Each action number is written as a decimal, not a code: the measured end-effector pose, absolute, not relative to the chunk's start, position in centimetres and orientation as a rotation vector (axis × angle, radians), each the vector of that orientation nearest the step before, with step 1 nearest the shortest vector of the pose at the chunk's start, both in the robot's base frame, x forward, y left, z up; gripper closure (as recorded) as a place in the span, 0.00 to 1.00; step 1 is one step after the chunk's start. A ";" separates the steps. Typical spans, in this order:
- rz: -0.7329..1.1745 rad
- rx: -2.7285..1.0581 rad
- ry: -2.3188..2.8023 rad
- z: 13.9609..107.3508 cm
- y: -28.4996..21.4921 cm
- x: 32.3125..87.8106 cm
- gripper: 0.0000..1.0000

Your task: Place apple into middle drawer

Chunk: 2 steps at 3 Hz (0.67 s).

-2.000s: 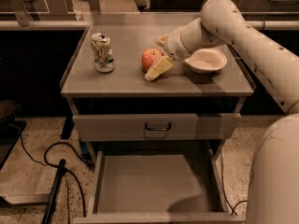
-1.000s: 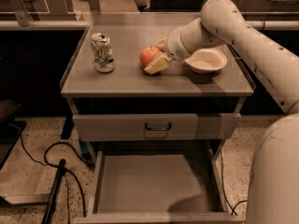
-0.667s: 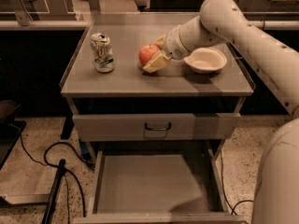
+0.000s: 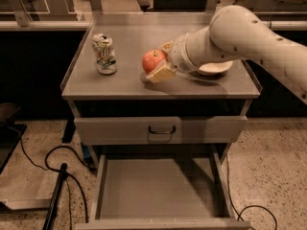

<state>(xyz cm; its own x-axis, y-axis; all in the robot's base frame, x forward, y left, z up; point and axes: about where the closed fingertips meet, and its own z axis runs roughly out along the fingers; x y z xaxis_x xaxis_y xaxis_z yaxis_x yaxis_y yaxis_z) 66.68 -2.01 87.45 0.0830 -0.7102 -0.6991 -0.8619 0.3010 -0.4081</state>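
Observation:
The red and yellowish apple (image 4: 151,60) is at the middle of the cabinet top (image 4: 120,80), held between my gripper's two cream fingers. My gripper (image 4: 161,60) reaches in from the right and is shut on the apple. One finger (image 4: 162,74) shows at the front and the other behind the apple. I cannot tell whether the apple rests on the top or is just above it. The middle drawer (image 4: 158,190) stands pulled open below, with a bare grey floor.
A crushed soda can (image 4: 104,54) stands on the left of the top. A cream bowl (image 4: 217,69) sits at the right, partly behind my arm. The upper drawer with a dark loop handle (image 4: 161,129) is closed. Cables (image 4: 53,166) lie on the floor at the left.
My fingers have closed in on the apple. My wrist has shifted slightly toward the front edge with the apple and now covers more of the bowl.

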 end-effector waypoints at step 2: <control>0.198 -1.419 1.687 88.1 -2.3 64.5 1.00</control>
